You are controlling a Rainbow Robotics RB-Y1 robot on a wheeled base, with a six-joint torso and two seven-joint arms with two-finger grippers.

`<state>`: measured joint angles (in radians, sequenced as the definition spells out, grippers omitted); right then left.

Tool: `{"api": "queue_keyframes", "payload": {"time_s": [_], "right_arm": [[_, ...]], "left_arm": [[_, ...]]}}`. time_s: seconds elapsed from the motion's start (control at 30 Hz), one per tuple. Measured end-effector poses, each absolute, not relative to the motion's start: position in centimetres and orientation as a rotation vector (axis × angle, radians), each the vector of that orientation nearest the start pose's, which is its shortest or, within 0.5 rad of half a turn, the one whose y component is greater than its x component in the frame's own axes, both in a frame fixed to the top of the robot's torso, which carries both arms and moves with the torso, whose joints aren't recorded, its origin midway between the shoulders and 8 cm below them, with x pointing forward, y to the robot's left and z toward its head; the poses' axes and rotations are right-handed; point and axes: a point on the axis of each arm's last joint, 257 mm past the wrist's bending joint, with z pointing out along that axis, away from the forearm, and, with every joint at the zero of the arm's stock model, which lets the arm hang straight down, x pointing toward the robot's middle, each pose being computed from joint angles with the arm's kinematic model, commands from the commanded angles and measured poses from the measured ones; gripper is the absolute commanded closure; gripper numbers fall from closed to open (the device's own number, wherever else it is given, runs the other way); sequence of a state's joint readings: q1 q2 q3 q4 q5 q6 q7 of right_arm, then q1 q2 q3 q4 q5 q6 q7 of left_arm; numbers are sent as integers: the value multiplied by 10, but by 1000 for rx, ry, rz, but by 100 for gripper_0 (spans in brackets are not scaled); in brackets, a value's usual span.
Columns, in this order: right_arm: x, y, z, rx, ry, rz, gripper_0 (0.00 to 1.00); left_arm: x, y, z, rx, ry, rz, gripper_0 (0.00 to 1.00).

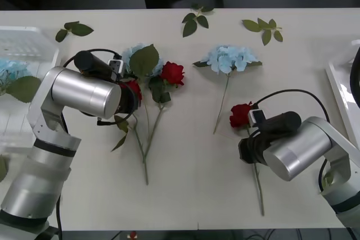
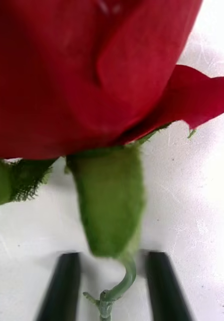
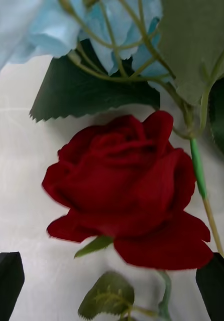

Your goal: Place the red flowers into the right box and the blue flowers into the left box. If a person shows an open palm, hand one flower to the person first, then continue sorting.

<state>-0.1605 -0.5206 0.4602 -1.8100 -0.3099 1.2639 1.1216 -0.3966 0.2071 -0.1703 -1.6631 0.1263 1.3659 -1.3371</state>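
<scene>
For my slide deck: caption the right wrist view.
Right gripper, black jaws open, straddles the thin stem of a red rose lying on the white table.

I had both arms bent low, left tool [image 3: 112, 286] spread wide, right tool [image 2: 114, 286] parted more narrowly.

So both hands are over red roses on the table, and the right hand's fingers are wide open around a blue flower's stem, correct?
Not quite. The right hand is at a red rose, not a blue flower: the right wrist view shows its black fingers either side of the rose's green stem under the bloom. The left hand is over another red rose.
</scene>
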Motion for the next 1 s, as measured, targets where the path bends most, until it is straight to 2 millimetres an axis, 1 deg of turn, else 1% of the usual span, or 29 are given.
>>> {"api": "queue_keyframes", "payload": {"time_s": [0.17, 0.23, 0.37, 0.4, 0.47, 0.53, 0.57, 0.6, 0.67, 0.7, 0.73, 0.77, 0.8, 0.83, 0.93, 1.0], "right_arm": [[417, -210, -381, -187, 2646, -3, 100], [418, -210, -380, -184, 2643, -3, 100], [423, -214, -375, -179, 2625, 1, 100], [422, -218, -372, -175, 2630, 6, 100], [418, -227, -362, -168, 2648, 22, 100], [417, -241, -346, -158, 2653, 24, 100], [417, -251, -336, -150, 2653, 21, 100], [417, -259, -325, -142, 2656, 22, 100], [417, -279, -301, -114, 2654, 13, 100], [418, -288, -290, -96, 2653, 12, 100], [418, -296, -278, -74, 2651, 15, 100], [419, -305, -268, -51, 2650, 20, 100], [420, -314, -255, -22, 2649, 32, 100], [422, -324, -243, 5, 2645, 41, 100], [433, -356, -204, 79, 2600, 25, 100], [441, -380, -183, 103, 2580, 11, 100]], "left_arm": [[534, 176, -303, 109, 2493, 16, 0], [533, 177, -308, 107, 2500, 20, 0], [532, 187, -318, 100, 2519, 60, 0], [533, 188, -321, 99, 2518, 64, 0], [535, 192, -326, 98, 2513, 77, 6], [536, 196, -331, 97, 2513, 94, 10], [538, 196, -330, 98, 2506, 92, 11], [539, 195, -330, 98, 2502, 90, 15], [539, 196, -329, 99, 2499, 94, 25], [540, 197, -329, 100, 2498, 101, 37], [540, 198, -329, 100, 2496, 109, 60], [540, 200, -328, 100, 2494, 117, 72], [540, 201, -328, 101, 2493, 121, 80], [540, 201, -328, 100, 2493, 125, 99], [540, 202, -329, 100, 2496, 126, 100], [540, 202, -330, 100, 2496, 127, 100]]}}
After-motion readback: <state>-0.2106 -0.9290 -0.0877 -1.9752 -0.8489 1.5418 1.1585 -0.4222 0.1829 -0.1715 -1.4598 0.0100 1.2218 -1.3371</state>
